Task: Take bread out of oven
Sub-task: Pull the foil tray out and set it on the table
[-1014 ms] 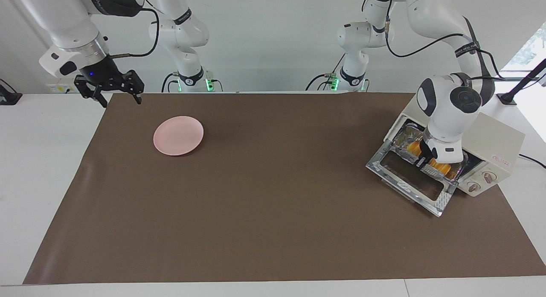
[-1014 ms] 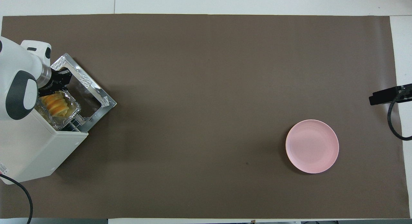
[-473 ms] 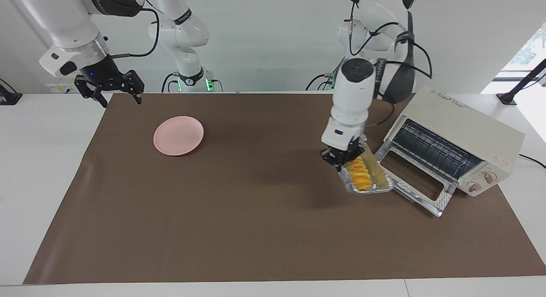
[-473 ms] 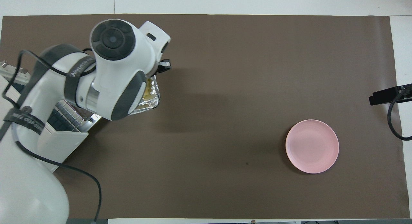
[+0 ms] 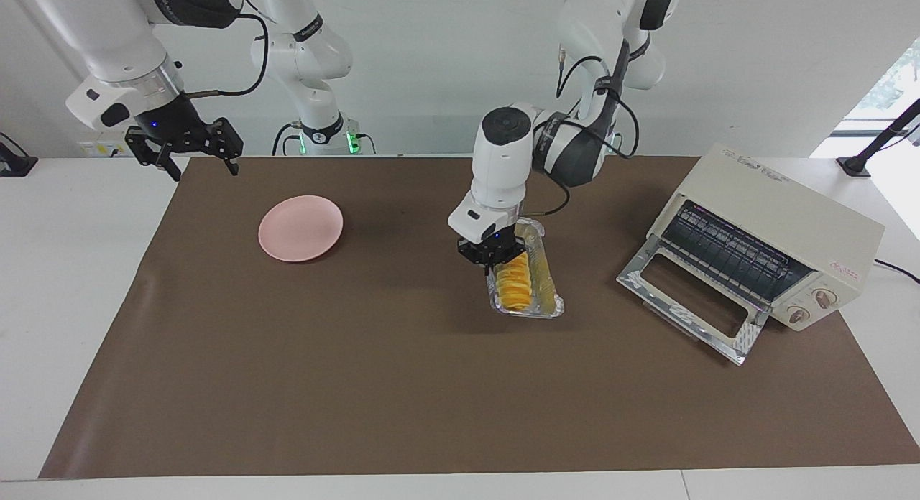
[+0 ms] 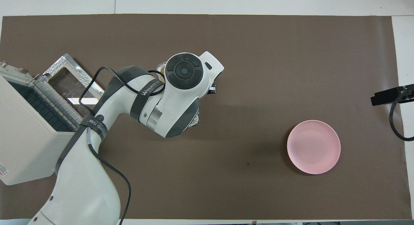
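Toward the left arm's end of the table, the boxy cream-white oven stands with its silver-framed glass door dropped flat and its dark wire rack bare. Over the middle of the smooth brown mat, the left gripper is clamped shut on the rim of a crinkled silver foil tray. The bread, a ridged yellow-orange loaf, lies in that tray just below the gripper, well apart from the oven. A round, smooth pink plate sits toward the right arm's end. The right gripper waits with fingers spread apart over the mat's edge, near the plate.
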`<state>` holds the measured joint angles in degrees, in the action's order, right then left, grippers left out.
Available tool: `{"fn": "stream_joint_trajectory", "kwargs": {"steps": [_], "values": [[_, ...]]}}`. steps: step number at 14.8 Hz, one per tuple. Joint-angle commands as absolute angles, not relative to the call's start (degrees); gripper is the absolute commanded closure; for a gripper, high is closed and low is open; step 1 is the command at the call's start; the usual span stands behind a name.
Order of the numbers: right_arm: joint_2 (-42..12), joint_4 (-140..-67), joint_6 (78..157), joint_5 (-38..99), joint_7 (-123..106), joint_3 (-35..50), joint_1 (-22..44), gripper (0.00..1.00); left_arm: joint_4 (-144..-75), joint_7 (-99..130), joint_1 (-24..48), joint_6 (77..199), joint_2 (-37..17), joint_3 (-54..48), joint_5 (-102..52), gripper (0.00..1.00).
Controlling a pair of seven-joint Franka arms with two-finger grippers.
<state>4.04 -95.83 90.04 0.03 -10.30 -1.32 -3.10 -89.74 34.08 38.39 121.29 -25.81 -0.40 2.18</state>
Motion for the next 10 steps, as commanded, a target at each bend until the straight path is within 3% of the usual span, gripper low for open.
{"fn": "stream_joint_trajectory", "kwargs": {"steps": [1, 2, 3, 4, 8, 10], "values": [[5.36, -97.12, 89.91, 0.97, -10.63, -1.23, -3.34, 0.00, -88.07, 33.31, 39.73, 124.62, -30.13, 0.79, 0.01, 1.00], [5.36, -97.12, 89.74, 0.97, -10.63, -1.23, -3.34, 0.00, -87.46, 33.40, 39.99, 126.37, -30.76, 0.88, -0.87, 1.00], [5.36, -97.03, 88.08, 0.97, -10.63, -1.23, -3.43, 0.00, -87.28, 33.40, 39.82, 126.56, -30.76, 0.88, -1.40, 0.85], [5.45, -97.03, 86.94, 0.97, -10.63, -1.23, -3.51, 0.00, -87.28, 33.40, 39.64, 126.91, -30.85, 1.05, -1.06, 0.02], [5.54, -97.03, 86.57, 0.97, -10.72, -1.23, -3.34, 0.00, -84.83, 34.72, 39.46, 123.24, -29.01, 6.48, -0.88, 0.00], [5.45, -96.94, 86.57, 0.97, -10.90, -1.23, -3.43, 0.00, -84.46, 34.37, 36.24, 118.33, -23.40, 7.73, -1.66, 0.00]]}}
